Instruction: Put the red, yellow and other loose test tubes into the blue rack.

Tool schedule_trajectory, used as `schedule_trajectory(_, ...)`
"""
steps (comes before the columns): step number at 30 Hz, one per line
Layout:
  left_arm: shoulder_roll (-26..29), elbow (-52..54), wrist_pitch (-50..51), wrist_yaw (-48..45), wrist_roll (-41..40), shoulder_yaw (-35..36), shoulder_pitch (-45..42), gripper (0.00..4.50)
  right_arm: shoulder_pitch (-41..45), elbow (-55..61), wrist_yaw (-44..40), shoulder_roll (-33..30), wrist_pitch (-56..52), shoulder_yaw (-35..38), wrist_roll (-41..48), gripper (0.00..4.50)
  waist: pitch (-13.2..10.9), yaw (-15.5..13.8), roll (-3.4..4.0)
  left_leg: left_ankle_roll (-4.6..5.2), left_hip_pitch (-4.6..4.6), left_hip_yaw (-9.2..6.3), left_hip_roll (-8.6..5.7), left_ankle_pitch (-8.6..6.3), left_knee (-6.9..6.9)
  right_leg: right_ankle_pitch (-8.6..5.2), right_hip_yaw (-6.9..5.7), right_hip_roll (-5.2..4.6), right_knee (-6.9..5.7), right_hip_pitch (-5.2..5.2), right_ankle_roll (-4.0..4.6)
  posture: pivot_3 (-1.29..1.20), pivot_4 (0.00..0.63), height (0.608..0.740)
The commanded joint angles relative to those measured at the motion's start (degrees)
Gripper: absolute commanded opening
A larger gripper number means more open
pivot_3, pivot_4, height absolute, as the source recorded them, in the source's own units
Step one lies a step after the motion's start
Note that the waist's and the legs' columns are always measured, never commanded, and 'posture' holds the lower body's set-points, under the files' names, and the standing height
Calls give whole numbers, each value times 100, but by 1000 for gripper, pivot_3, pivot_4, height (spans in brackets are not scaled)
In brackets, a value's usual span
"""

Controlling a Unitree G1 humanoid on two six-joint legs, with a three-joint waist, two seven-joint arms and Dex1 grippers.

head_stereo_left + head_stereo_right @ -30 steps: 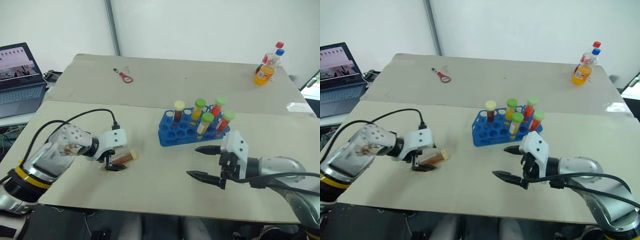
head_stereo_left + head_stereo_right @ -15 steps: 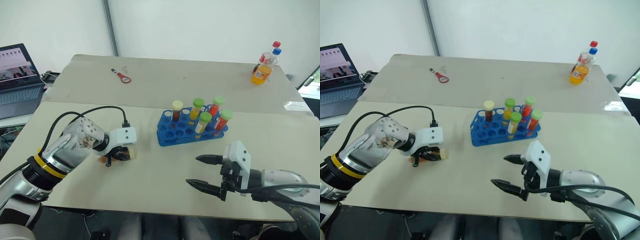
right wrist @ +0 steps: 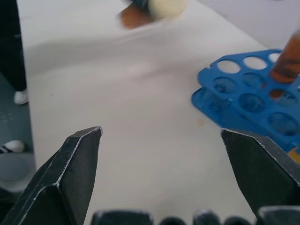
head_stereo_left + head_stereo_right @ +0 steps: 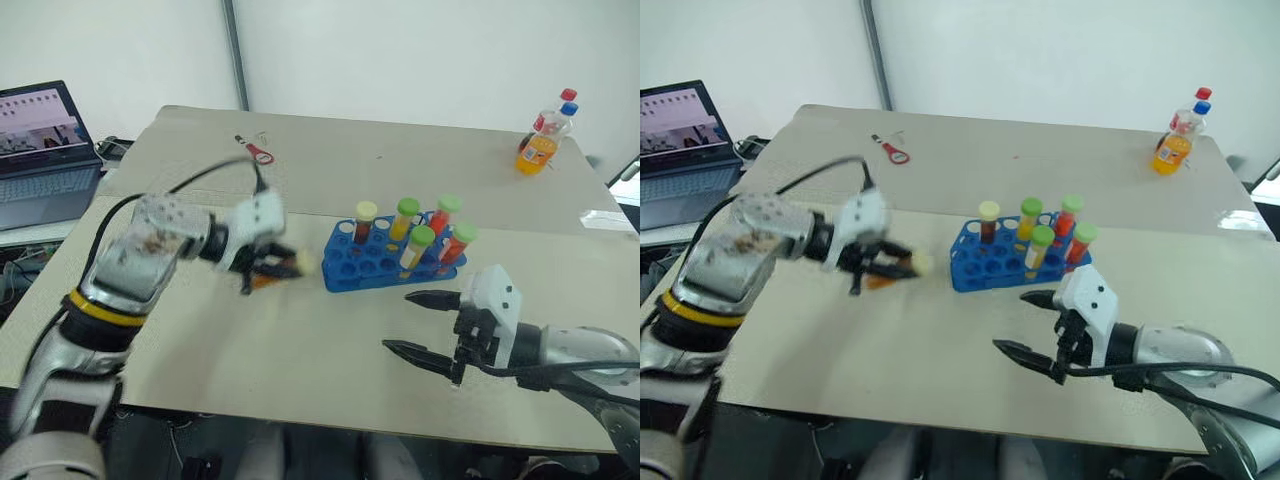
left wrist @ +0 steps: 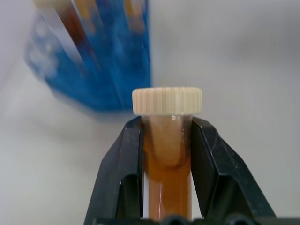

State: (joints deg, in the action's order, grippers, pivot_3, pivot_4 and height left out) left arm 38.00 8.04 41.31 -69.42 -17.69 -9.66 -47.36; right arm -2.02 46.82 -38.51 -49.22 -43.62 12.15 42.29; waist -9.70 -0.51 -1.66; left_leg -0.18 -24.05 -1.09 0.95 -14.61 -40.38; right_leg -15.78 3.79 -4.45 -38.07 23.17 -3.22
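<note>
The left gripper point(image 4: 268, 268) is clamping a cream-capped amber tube point(image 4: 288, 266) lying level, cap aiming at three o'clock toward the blue rack point(image 4: 372, 262) just beside. The right gripper point(image 4: 428, 324), fingers spread wide, is idling at the rack's five o'clock.

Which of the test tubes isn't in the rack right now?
The cream-capped tube of brown liquid, clamped in the left claw and lying level beside the blue rack. The other five stand upright in the rack's holes.
</note>
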Motion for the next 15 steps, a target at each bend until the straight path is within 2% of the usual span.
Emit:
schedule_trajectory(1, -859, 3, 355, 917, -566, 623, -218, 866, -267, 305, -57, -80, 7, 571, 305, 4500, 0, 1, 0, 0, -2, -6, -3, 0, -2, 1, 0, 0, -2, -1, -1, 0, 150, 701)
schedule_trajectory(7, -1998, -231, -269, 1878, -485, 625, -13, 866, -466, 561, 401, -113, -334, 1111, 799, 4500, 1, 31, 1, 0, -1, -25, -4, 0, -2, 2, 0, 2, -8, -1, 1, 0, 150, 701)
schedule_trajectory(15, -2836, -1121, -1813, 2377, -28, 320, 275, 866, -634, 786, 1014, -199, -618, 1735, 1325, 4500, 1, 11, 1, 0, -1, -23, -9, 0, -2, 2, 1, 0, -5, -3, 1, 0, 150, 701)
